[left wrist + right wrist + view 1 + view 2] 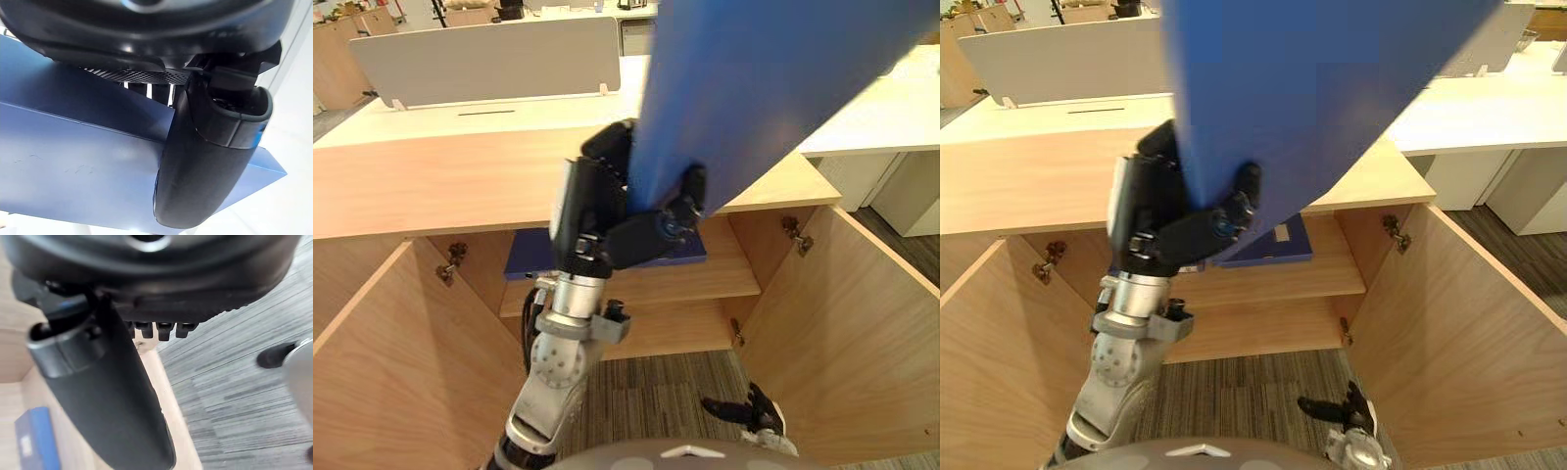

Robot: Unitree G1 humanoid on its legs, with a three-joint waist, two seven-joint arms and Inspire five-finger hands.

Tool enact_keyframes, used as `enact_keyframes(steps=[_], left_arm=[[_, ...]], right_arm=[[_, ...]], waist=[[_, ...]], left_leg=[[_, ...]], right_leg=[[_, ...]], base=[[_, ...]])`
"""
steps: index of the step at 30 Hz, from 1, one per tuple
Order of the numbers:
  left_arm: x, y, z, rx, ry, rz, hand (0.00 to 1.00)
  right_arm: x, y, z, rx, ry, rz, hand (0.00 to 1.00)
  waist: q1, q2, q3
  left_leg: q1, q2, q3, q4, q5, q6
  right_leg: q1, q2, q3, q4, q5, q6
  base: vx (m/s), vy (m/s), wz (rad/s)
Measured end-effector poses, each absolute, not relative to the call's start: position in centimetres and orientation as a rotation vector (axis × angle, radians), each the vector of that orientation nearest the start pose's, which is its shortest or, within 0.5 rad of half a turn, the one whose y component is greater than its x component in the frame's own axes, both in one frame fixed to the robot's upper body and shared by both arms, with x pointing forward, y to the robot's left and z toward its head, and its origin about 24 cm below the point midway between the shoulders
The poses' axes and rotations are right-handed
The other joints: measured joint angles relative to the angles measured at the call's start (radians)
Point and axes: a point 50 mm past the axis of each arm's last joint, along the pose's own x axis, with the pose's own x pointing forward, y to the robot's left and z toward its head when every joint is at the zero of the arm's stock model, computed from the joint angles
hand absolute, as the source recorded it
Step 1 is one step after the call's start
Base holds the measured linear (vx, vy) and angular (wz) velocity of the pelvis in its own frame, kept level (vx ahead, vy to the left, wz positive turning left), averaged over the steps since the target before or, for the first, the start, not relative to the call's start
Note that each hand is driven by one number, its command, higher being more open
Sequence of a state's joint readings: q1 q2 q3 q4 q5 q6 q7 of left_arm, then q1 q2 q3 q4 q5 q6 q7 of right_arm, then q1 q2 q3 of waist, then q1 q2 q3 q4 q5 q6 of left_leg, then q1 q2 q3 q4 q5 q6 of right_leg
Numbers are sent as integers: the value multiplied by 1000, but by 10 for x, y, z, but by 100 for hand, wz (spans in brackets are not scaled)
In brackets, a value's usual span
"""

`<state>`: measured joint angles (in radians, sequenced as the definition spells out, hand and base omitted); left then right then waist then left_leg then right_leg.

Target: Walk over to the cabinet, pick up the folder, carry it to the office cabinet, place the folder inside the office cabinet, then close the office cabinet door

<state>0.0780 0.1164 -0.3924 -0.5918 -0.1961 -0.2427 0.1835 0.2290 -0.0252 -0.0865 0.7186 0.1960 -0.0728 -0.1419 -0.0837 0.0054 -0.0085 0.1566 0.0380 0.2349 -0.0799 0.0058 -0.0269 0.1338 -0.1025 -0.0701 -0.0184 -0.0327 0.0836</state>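
An office with grey carpet (646, 392). A pale wood cabinet (431, 186) runs across the middle of the frame, with a desk and its grey divider (480, 59) behind it at the upper left and a white desk (891, 117) at the upper right. Both cabinet doors stand open: the left door (372, 372) fills the lower left of the frame and the right door (862, 333) the lower right. Inside, a shelf (734, 269) crosses the cabinet. A second folder (1278, 245), also blue, lies flat on the shelf at centre, partly hidden behind the left hand.

The left hand (607, 215) is raised at frame centre, in front of the cabinet's top edge. It grips the folder (754, 88) at its lower corner, with the fingers curled round one face and the thumb (205, 166) pressed on the other. The folder is large and blue. It stands tilted and close to the camera, covers the upper right of the frame, and is above and outside the cabinet, clear of the shelf.

The right hand (744, 409) hangs low at the lower right of the frame, over the carpet just before the right door. Its fingers are loose and hold nothing. Its wrist view looks past the thumb to the carpet and to one end of the second folder in the lower left corner.
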Motion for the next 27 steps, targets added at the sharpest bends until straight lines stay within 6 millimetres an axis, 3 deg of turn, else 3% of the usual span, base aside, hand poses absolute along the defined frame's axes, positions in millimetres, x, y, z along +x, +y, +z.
enact_keyframes(steps=[5, 13, 19, 27], left_arm=[[187, 115, 155, -446, -576, -173, 0], [177, 133, 127, -565, -413, -91, 0], [176, 137, 116, -555, -370, -86, 0], [181, 134, 96, -562, -276, -130, 0]], right_arm=[[154, -181, -84, 166, 530, -334, 100], [190, -178, 15, 230, 33, -304, 100], [194, -175, 56, 232, -165, -245, 100], [206, -169, 91, 198, -327, -124, 100]], waist=[[13, -7, 3], [18, -33, 18], [19, -33, 18], [20, -32, 19]], left_leg=[[-5, -1, 0, 0, 2, 3], [-4, -3, 0, 0, 1, 3], [-2, -2, 2, 0, 1, 3], [2, -3, 9, 1, 1, 4]], right_leg=[[-10, -1, 0, 7, 0, 1], [-10, -3, 1, 7, -1, 2], [-9, -2, 3, 9, -1, 2], [-13, -2, 13, 18, -1, 2]], base=[[-30, -13, 0], [0, 0, 0], [0, 0, 0], [-21, -9, -3]])
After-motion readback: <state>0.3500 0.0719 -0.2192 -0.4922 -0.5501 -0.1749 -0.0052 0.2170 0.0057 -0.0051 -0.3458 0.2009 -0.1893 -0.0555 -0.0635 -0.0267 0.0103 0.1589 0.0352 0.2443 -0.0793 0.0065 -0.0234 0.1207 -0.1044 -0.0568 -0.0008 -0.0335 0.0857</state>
